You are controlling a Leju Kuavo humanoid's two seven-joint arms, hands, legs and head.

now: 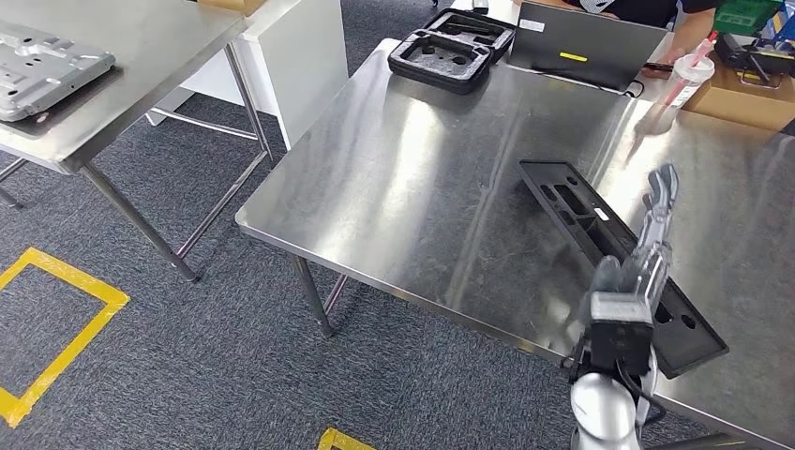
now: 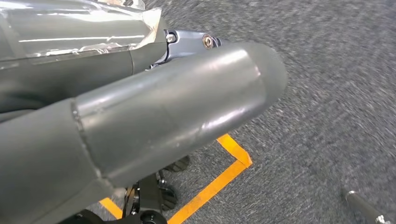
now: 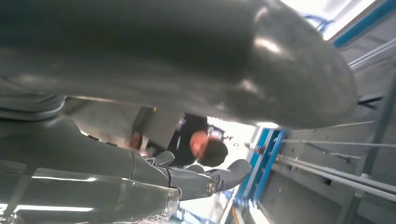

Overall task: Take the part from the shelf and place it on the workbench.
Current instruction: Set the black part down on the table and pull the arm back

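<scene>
Head view: black part (image 1: 614, 246) lying flat on the steel worktop (image 1: 422, 187), right robot hand (image 1: 647, 253) raised above it.

The long black part rests near the worktop's near right edge, which suggests the placing step is complete or nearly so. The right robot hand stands over it with fingers extended and apart, gripping nothing. The left robot hand (image 2: 140, 116) hangs over the grey carpet and yellow floor tape (image 2: 219, 182); its fingers are extended, holding nothing. A white label on the part is too small to read, as is the yellow strip on the laptop (image 1: 586, 42). An open foam-lined case (image 1: 450, 49) sits well apart at the far edge.
</scene>
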